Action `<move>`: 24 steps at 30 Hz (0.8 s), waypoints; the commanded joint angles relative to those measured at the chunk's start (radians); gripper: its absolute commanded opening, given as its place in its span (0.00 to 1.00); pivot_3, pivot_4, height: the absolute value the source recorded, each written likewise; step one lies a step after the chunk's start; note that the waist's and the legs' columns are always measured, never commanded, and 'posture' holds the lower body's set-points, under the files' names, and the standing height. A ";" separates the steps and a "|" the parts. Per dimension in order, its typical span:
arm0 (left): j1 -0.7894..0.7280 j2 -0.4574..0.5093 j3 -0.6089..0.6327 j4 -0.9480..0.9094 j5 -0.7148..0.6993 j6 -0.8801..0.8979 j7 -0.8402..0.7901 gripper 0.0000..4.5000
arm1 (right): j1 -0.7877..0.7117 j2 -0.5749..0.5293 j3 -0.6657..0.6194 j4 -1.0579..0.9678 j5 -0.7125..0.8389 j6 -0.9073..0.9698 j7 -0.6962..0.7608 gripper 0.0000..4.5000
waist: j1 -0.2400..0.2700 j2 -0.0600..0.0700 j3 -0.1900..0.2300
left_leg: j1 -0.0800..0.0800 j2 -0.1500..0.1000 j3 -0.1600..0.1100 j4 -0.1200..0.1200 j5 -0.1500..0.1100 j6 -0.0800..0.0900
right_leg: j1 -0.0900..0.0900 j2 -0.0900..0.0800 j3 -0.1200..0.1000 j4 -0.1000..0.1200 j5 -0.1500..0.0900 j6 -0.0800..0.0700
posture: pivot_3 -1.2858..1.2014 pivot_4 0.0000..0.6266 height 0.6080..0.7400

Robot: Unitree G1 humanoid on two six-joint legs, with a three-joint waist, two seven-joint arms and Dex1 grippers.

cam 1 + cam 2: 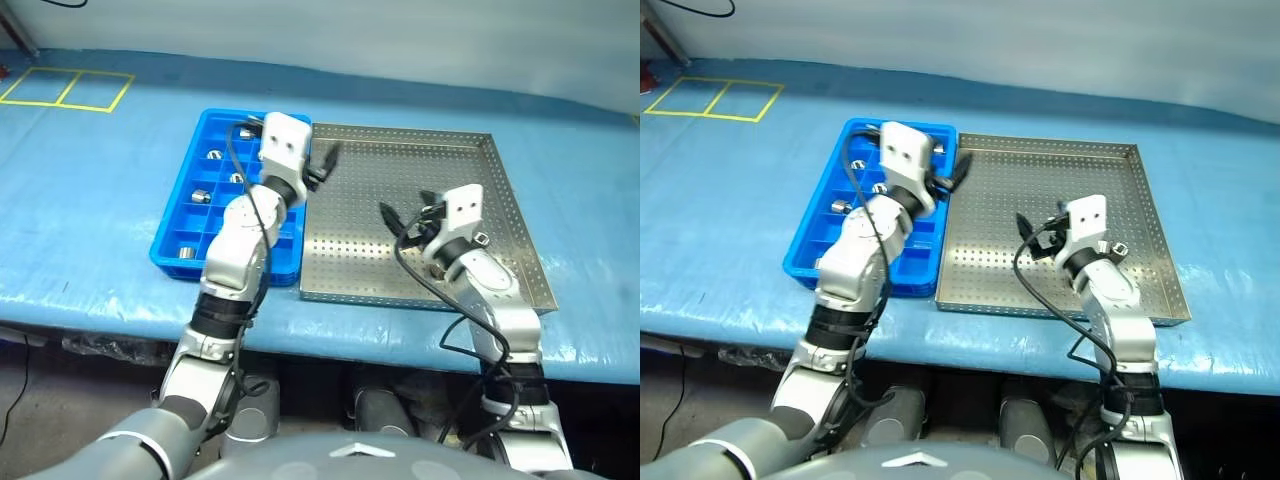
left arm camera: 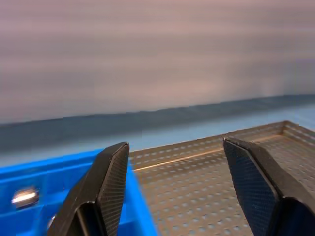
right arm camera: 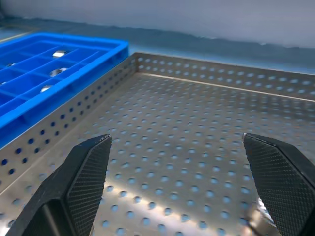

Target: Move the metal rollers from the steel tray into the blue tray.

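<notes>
The blue tray [image 1: 172,205] lies left of the steel tray [image 1: 360,235], and the two touch side by side. Several metal rollers [image 1: 213,155] sit in separate compartments of the blue tray, and they also show as rollers [image 3: 59,53] in the right wrist view. My left gripper [image 1: 325,162] hovers over the seam between the two trays, partly open and empty. My right gripper [image 3: 177,139] is open and empty above the steel tray's perforated floor. A small shiny piece [image 3: 256,216] lies by its finger; I cannot tell what it is.
Both trays rest on a table with a blue cover [image 1: 90,200]. Yellow tape squares [image 1: 65,88] mark its far left corner. The table's front edge [image 1: 100,325] runs close below the trays.
</notes>
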 commanded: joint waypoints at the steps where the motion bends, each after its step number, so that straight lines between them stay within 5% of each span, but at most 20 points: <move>1: -0.046 -0.010 -0.066 0.112 0.026 -0.087 -0.076 0.74 | 0.034 0.003 -0.058 -0.079 0.019 -0.030 -0.039 1.00 | -0.030 0.000 0.000 | 0.000 0.000 0.000 0.000 0.000 0.000 | 0.000 0.000 0.000 0.000 0.000 0.000 | 0.52 0.24 1.00; 24: -0.281 -0.160 -0.003 0.753 0.077 -0.320 -0.009 0.74 | 0.287 0.019 -0.131 -0.278 0.005 -0.043 -0.160 1.00 | -0.270 0.002 -0.001 | 0.003 -0.001 0.008 0.001 0.000 0.002 | -0.001 0.002 0.013 0.002 0.003 0.006 | 0.41 0.24 1.00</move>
